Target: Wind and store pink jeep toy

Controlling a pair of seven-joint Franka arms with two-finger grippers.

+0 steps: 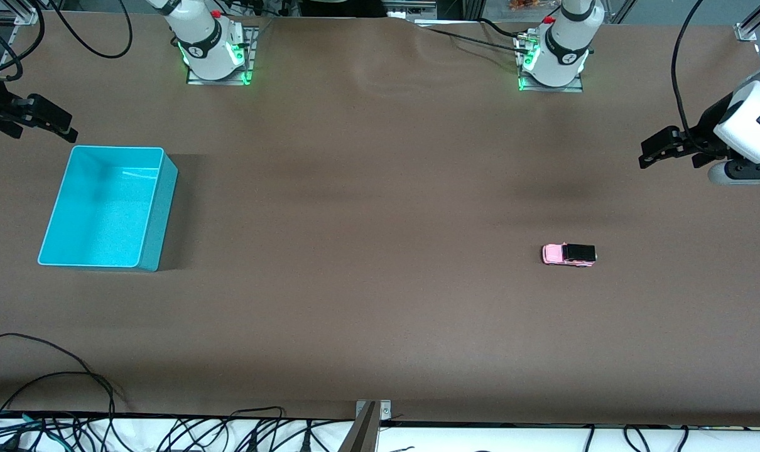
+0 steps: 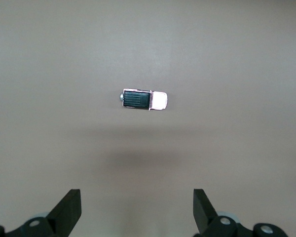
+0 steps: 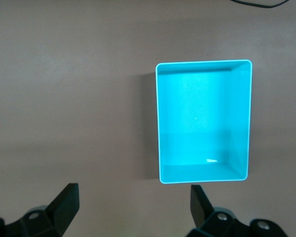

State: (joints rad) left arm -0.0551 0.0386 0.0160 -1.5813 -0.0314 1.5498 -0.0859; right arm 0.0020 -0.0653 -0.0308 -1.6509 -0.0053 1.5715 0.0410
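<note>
The pink jeep toy (image 1: 568,254) stands on its wheels on the brown table toward the left arm's end; it also shows in the left wrist view (image 2: 144,99), with its black roof up. My left gripper (image 1: 653,150) hangs open and empty in the air at that end of the table, apart from the jeep; in its own view (image 2: 137,210) the jaws stand wide apart. My right gripper (image 1: 56,124) is open and empty, up in the air by the turquoise bin (image 1: 157,216); in its own view (image 3: 134,205) the bin (image 3: 160,143) lies empty below.
The two arm bases (image 1: 213,47) (image 1: 556,53) stand along the table's farther edge. Loose cables (image 1: 53,383) lie over the nearer edge. A wide stretch of bare table separates the bin and the jeep.
</note>
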